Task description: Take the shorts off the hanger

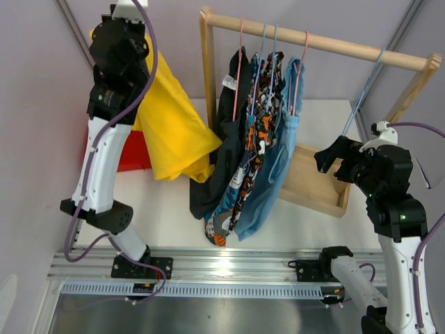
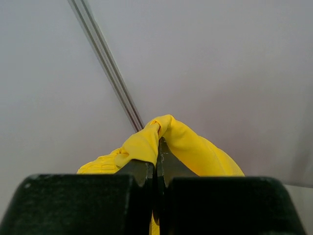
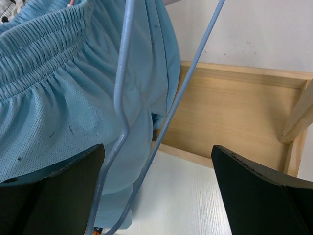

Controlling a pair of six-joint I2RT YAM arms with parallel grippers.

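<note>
My left gripper (image 1: 125, 35) is raised high at the back left, shut on the yellow shorts (image 1: 174, 125), which hang free of the rack. In the left wrist view the jaws (image 2: 157, 166) pinch a yellow fold (image 2: 195, 152). The black shorts (image 1: 224, 139), the patterned shorts (image 1: 254, 132) and the blue shorts (image 1: 278, 167) hang on hangers from the wooden rod (image 1: 327, 43). My right gripper (image 1: 332, 157) is open beside the blue shorts. In the right wrist view it (image 3: 156, 196) has a bare blue wire hanger (image 3: 122, 98) between its fingers, close to the left one, with the blue shorts (image 3: 58, 98) behind.
The wooden rack's base (image 1: 313, 184) lies on the white table under the clothes; it also shows in the right wrist view (image 3: 234, 112). The bare blue hanger (image 1: 361, 97) hangs at the rod's right end. A red object (image 1: 132, 153) sits behind the left arm.
</note>
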